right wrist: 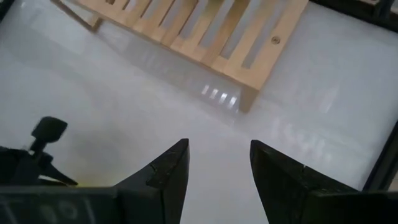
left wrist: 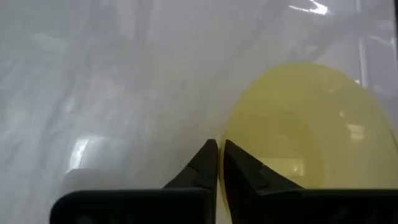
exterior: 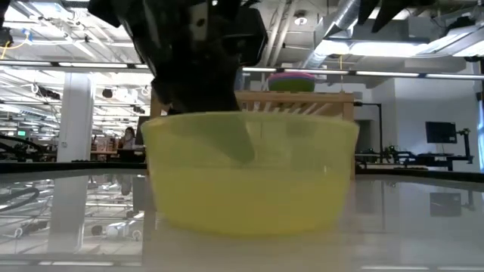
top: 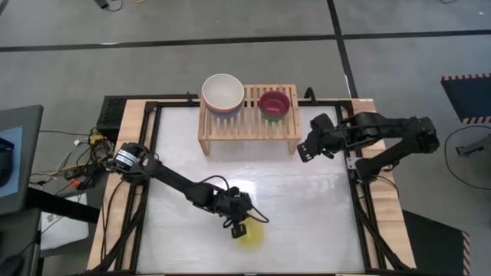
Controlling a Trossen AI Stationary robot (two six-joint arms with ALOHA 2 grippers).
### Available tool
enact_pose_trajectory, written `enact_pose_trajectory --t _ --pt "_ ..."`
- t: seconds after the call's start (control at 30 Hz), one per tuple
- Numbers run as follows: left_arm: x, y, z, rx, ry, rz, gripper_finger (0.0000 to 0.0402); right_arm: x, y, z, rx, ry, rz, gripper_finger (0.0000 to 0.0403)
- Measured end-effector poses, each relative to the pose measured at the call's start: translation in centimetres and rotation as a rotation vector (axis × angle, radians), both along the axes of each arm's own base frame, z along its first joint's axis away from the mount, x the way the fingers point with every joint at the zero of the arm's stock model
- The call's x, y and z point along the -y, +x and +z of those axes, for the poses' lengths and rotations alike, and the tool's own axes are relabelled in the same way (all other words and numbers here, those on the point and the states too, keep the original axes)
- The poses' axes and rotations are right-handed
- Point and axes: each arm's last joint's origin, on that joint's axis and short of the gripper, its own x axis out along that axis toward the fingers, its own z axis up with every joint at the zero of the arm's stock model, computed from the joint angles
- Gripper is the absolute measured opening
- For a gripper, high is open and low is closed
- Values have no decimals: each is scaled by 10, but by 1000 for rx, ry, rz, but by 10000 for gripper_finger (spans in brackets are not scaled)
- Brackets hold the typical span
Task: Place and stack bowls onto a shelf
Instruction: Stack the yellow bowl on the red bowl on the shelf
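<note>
A small yellow bowl sits near the table's near edge, and it fills the low view as the yellow bowl. My left gripper is at the bowl's rim, shut on it. The light-wood shelf stands at the far edge. On its slats rest a cream white bowl nested in other bowls, and a magenta bowl nested in a green one. My right gripper is open, off the shelf's right end, touching nothing. My left gripper pinches the yellow bowl's rim on the side toward the shelf. One finger is inside the bowl and one finger outside. The fingers come from above, slanting down. The bowl stands upright with its base on the table.
The black metal frame runs around the tabletop. In the right wrist view the shelf's corner leg stands just ahead of my open right gripper. Bare white table lies between the shelf and the yellow bowl.
</note>
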Motion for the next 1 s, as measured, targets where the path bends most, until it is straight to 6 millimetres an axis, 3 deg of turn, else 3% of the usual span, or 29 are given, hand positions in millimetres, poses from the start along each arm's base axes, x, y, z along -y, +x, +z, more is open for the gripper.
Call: enact_pose_trajectory --t 0.13,0.47,0.67,0.87,1.0 --pt "-13 4 18 19 5 52 1 0 0 0 -14 -14 34 190" --pt "-63 20 117 215 195 249 0 -24 13 7 92 -49 323 188" --pt "-88 29 159 306 229 375 0 -28 15 9 107 -133 397 188" --pt "-109 33 169 317 227 436 0 -22 19 11 114 -176 418 188" --pt "-119 34 173 332 223 466 0 -18 33 6 92 -199 444 188"
